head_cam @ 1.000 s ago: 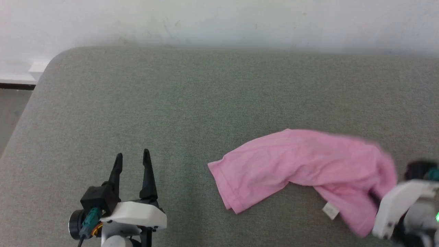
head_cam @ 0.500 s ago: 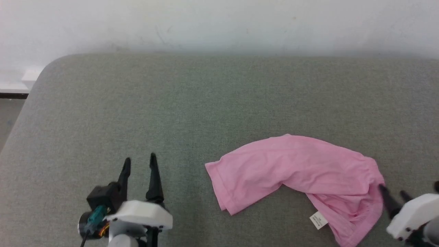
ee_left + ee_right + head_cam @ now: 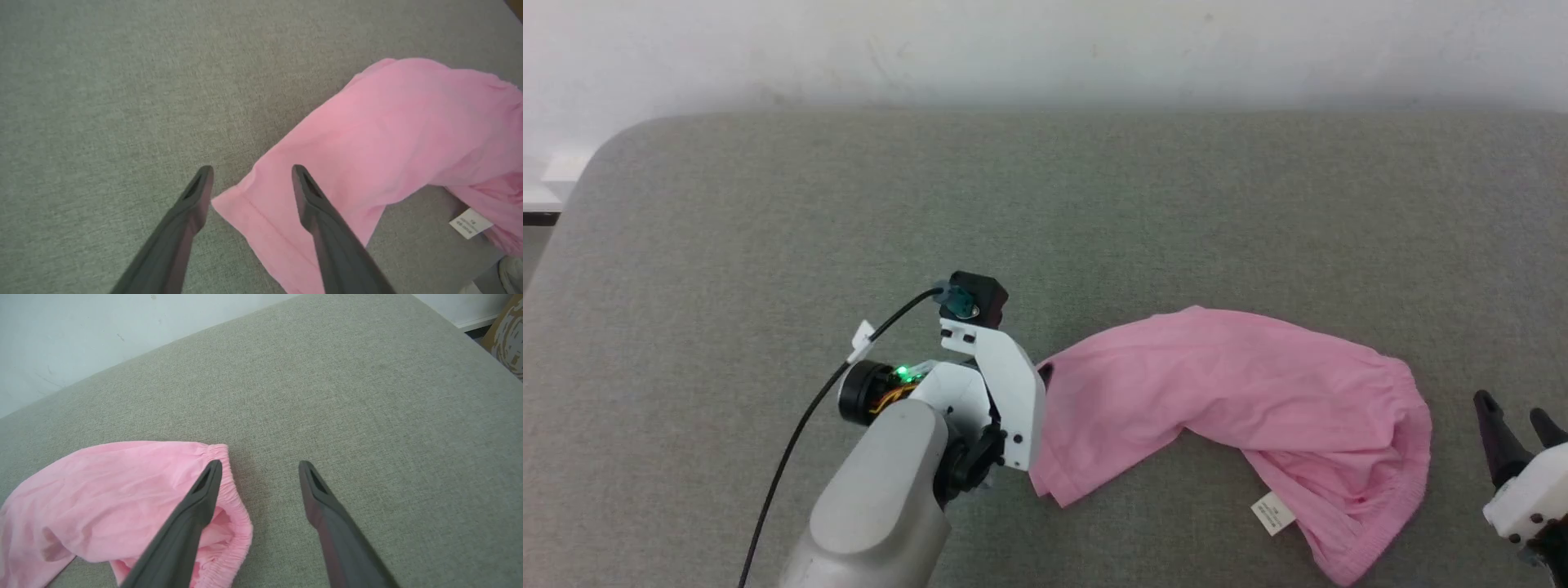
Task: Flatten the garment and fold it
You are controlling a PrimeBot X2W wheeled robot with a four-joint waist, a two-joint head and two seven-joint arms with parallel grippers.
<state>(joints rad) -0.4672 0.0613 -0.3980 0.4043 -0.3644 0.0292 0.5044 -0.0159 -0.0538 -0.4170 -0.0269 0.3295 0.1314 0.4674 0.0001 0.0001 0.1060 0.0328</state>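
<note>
1. The garment [image 3: 1233,384] lies on the near right part of the grey surface [image 3: 1094,204]. Its long axis runs left to right, roughly along the near edge, and its right part bends toward that edge.
2. Its straight hemmed end points left and its gathered elastic edge [image 3: 239,522] points right. The white label [image 3: 1272,513] lies on the near side, print up.
3. In the head view the arm covers the left fingertips. The left wrist view shows them: the left hand [image 3: 250,175] is spread over the hemmed corner. One finger is above bare surface and the other above pink cloth, pinching nothing.
4. The right wrist view shows the right hand [image 3: 260,467] spread too. One finger crosses the elastic edge in that view and the other is over bare surface. The head view places this hand near the garment's right end, apart from it.
</note>
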